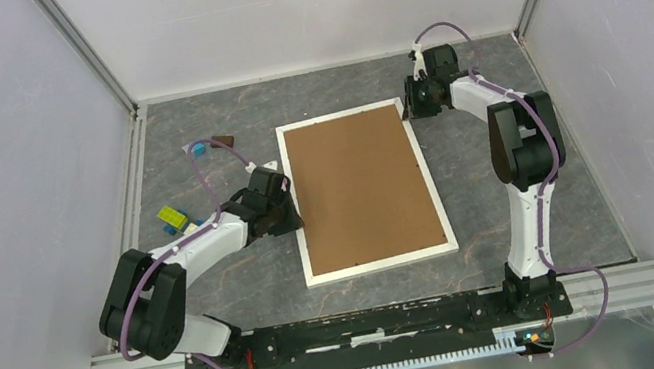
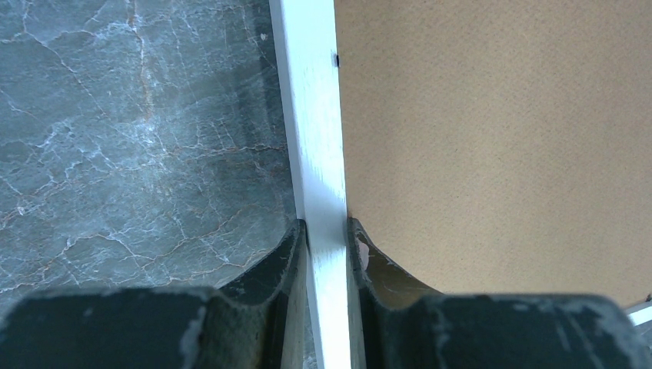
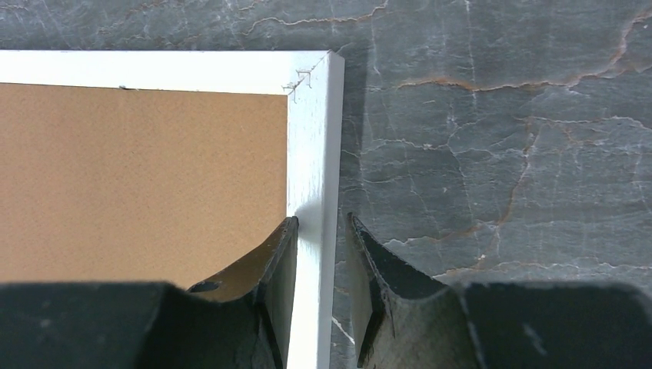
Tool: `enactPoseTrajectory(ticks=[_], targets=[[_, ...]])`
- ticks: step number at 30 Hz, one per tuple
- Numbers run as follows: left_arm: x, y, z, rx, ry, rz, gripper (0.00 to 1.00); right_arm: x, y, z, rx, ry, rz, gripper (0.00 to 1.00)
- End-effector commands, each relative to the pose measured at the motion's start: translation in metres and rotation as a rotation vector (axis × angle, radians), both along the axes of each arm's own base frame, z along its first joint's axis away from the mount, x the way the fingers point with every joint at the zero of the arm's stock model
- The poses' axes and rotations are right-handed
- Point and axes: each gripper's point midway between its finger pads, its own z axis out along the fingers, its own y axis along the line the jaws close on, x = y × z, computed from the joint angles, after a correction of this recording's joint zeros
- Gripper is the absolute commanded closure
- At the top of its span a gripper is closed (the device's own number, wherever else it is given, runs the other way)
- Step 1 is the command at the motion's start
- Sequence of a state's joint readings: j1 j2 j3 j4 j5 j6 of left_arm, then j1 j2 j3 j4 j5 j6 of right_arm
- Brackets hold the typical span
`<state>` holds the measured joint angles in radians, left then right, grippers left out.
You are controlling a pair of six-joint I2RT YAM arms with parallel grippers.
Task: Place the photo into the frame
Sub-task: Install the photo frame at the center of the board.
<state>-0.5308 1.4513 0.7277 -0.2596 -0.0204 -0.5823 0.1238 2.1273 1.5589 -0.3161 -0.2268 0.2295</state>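
Note:
The white frame (image 1: 373, 264) lies flat on the grey table with the brown backing board (image 1: 361, 187) filling it. The photo is not in view. My left gripper (image 1: 291, 213) is at the middle of the frame's left rail. In the left wrist view its jaws (image 2: 328, 231) are shut on the white rail (image 2: 311, 115), with the board (image 2: 492, 138) to the right. My right gripper (image 1: 411, 107) is at the frame's far right corner. In the right wrist view it (image 3: 321, 227) straddles the right rail (image 3: 314, 131), with a gap at the outer finger.
Small items lie left of the frame: a yellow-green block (image 1: 172, 216), a blue piece (image 1: 197, 149) and a brown piece (image 1: 225, 141). Enclosure walls stand close on the left, right and far sides.

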Motion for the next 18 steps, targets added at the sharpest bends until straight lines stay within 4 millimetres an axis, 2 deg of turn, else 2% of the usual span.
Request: enactPoseTrajectory(ticks=[1, 10, 18], targets=[[-0.011, 0.010, -0.023, 0.068, 0.036, -0.020, 0.98, -0.003, 0.006, -0.017, 0.002, 0.025, 0.014, 0.65], [-0.011, 0.010, -0.022, 0.067, 0.036, -0.021, 0.98, -0.016, 0.020, -0.028, -0.015, 0.061, 0.053, 0.64], [-0.011, 0.010, -0.023, 0.068, 0.036, -0.021, 0.98, -0.037, 0.021, -0.060, -0.106, 0.170, 0.051, 0.55]])
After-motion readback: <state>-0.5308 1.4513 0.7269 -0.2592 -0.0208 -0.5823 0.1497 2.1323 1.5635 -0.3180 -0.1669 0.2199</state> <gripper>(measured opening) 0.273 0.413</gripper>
